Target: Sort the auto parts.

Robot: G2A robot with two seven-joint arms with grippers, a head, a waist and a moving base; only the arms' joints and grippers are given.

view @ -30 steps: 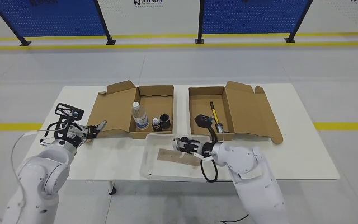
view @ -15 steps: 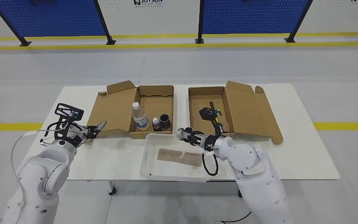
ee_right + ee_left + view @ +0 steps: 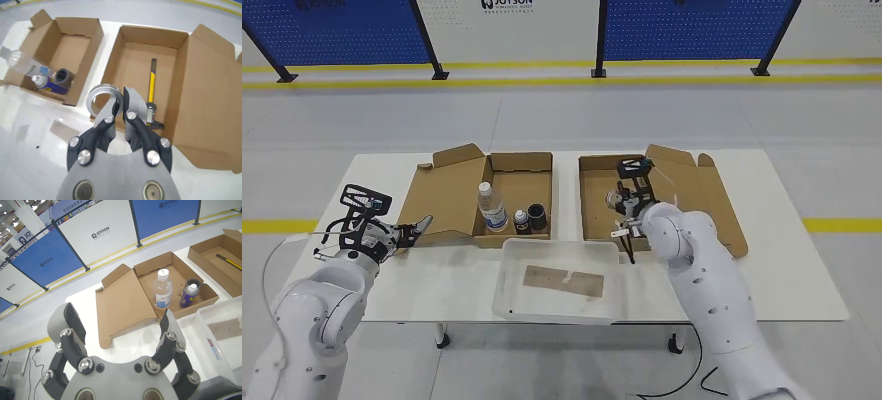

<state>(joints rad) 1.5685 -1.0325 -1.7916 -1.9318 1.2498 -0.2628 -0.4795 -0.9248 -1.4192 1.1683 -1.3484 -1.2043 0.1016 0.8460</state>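
Right wrist view: ring (image 3: 103, 88) above right box (image 3: 132, 62).
The right fingers (image 3: 133, 100) pinch its rim; the left fingers (image 3: 72, 319), spread, hover over the worktop (image 3: 136, 340) by the left box (image 3: 122, 302).

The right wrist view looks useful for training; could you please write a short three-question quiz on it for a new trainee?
1. True or false: the right gripper is shut on a metal ring.
2. Which tool lies in the cardboard box on the robot's right? A. caliper B. hammer C. wrench
3. How many items stand in the other cardboard box?

Key: 1 true. 2 A. 3 three: a bottle, a spray can and a black cup.
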